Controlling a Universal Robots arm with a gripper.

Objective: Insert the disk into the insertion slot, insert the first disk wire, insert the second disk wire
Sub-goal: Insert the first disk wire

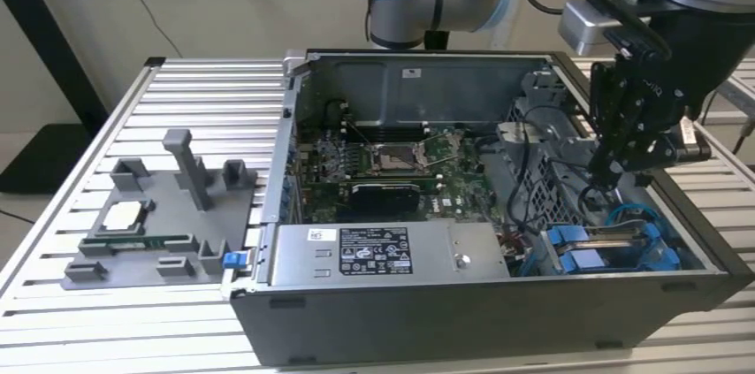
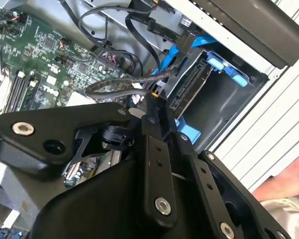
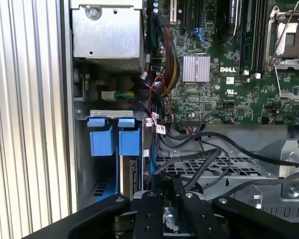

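The disk (image 2: 189,92) sits in its blue carrier inside the insertion slot (image 2: 229,94), the blue-tabbed bay of the drive cage (image 1: 602,246) at the case's front corner on the exterior view's right. The first wrist view shows the disk's edge (image 3: 133,174) below the blue tabs (image 3: 114,139). My gripper (image 1: 607,171) hangs inside the case just above and behind that cage. In the second wrist view the gripper (image 2: 153,97) is shut on the black connector of a braided disk wire (image 2: 119,85), held close to the disk's connector edge. The gripper (image 3: 168,191) has black cables (image 3: 194,159) running past it.
The motherboard (image 1: 377,162) fills the case's middle and the grey labelled power-supply box (image 1: 390,250) lies along its front. A grey fixture with parts (image 1: 165,215) stands on the slatted table at the exterior view's left. A person's hand (image 2: 289,174) rests outside the case wall.
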